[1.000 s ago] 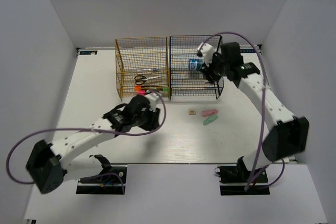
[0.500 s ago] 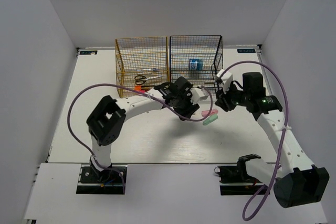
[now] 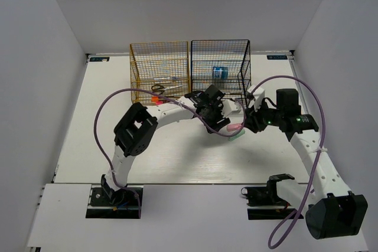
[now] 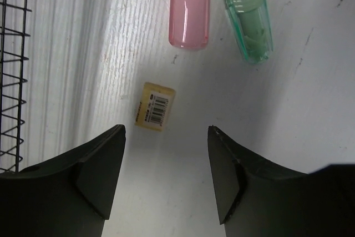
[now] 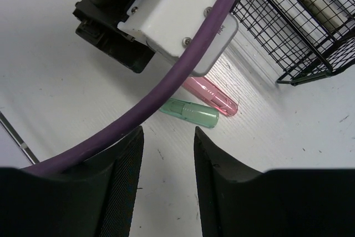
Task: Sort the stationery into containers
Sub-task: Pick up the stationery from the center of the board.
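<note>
My left gripper (image 4: 166,131) stands open low over the table, and the beige cube (image 4: 155,106) lies just ahead of its left fingertip, untouched. Beyond the cube lie the pink piece (image 4: 189,9) and the mint piece (image 4: 247,18), side by side. My right gripper (image 5: 168,131) is open with nothing in it, its tips a short way from the mint piece (image 5: 191,114) and the pink piece (image 5: 213,97). From above, the left gripper (image 3: 217,119) and the right gripper (image 3: 248,125) face each other across the pink piece (image 3: 235,127). The blue roll (image 3: 220,72) sits in the black rack (image 3: 220,48).
The yellow rack (image 3: 159,48) holds scissors (image 3: 158,88) and markers (image 3: 155,100). The black rack's wire (image 4: 11,70) runs close on the left gripper's left side. The left arm's wrist block (image 5: 166,15) and its purple cable (image 5: 166,87) hang right in front of the right gripper.
The left arm swung right from beside the yellow rack to the cube. The right arm pulled out of the black rack and came down to the pieces. The left jaws widened and the right jaws narrowed.
</note>
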Robot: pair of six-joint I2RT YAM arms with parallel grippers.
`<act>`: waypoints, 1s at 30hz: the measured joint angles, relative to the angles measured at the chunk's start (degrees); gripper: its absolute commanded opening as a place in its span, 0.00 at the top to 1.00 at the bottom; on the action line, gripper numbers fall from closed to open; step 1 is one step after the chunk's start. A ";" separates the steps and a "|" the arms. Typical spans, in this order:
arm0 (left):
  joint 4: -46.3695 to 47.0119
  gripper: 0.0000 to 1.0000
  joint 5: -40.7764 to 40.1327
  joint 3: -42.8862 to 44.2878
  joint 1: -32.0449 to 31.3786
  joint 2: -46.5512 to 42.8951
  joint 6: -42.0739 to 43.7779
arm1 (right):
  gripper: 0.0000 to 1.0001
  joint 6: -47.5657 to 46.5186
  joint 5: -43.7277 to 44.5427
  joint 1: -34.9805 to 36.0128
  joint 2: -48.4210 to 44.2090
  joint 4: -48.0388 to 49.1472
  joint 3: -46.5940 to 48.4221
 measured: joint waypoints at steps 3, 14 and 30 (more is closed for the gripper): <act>0.98 0.29 -0.39 0.83 0.00 1.27 0.50 | 0.55 0.04 -0.52 -0.42 0.00 0.00 -0.02; 3.15 0.29 -3.69 1.31 0.00 3.58 1.49 | 0.55 0.07 -2.25 -1.36 0.00 0.02 -0.52; 6.49 1.00 -7.08 -0.44 -0.85 3.58 -0.02 | 0.55 0.07 -4.22 -3.19 -1.03 -0.02 -1.46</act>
